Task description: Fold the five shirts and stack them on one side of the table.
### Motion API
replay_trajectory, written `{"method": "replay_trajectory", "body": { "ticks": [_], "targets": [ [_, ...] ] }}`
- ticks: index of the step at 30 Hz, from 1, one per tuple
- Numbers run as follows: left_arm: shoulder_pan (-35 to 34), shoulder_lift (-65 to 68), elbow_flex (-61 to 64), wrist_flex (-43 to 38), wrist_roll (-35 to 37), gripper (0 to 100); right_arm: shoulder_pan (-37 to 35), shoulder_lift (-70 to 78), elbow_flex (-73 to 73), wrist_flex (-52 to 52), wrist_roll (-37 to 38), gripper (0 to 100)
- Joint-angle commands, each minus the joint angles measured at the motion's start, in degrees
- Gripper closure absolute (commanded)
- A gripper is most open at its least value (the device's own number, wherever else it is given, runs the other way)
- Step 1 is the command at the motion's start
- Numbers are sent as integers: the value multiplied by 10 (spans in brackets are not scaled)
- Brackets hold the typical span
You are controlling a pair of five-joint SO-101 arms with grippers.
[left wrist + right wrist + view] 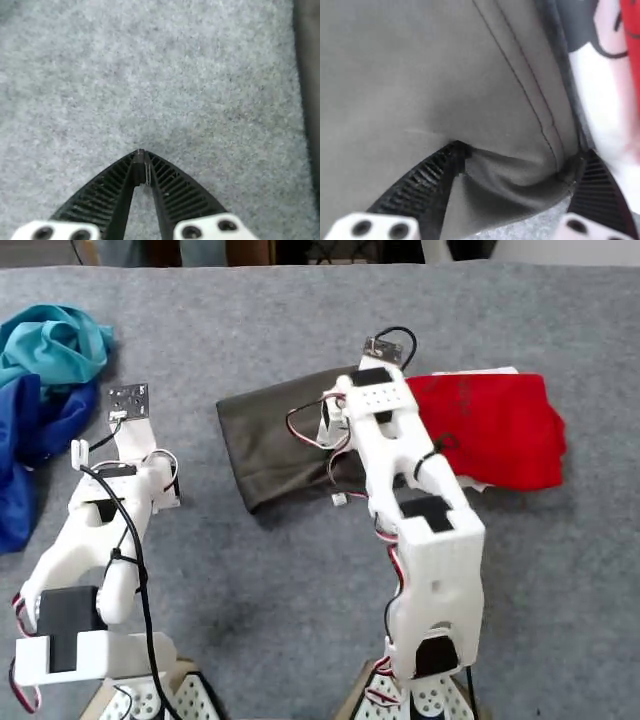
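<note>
One-handed, straddling olive shirt with right hand spread open, beside red shirt; hovering left hand closed over tabletop.

blue shirt cut at edge, white shirt (mostly) under red shirt

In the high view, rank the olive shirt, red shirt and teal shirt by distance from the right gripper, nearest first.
1. olive shirt, under the right gripper, touching it.
2. red shirt, just to its right.
3. teal shirt, far-left corner.
</note>
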Motion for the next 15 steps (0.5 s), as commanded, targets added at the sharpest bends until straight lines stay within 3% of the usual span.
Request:
{"method": "replay_trajectory", "body": {
  "ticks": [1, 7, 15],
  "targets": [
    [-4, -2, -29, 3, -3, 970, 5, 25, -58, 43, -7, 639],
    [-4, -2, -29, 3, -4, 970, 5, 40, -88, 87, -4, 659],
    [-5, -3, -27, 3, -4, 970, 16, 42, -88, 89, 13, 958]
  ]
}}
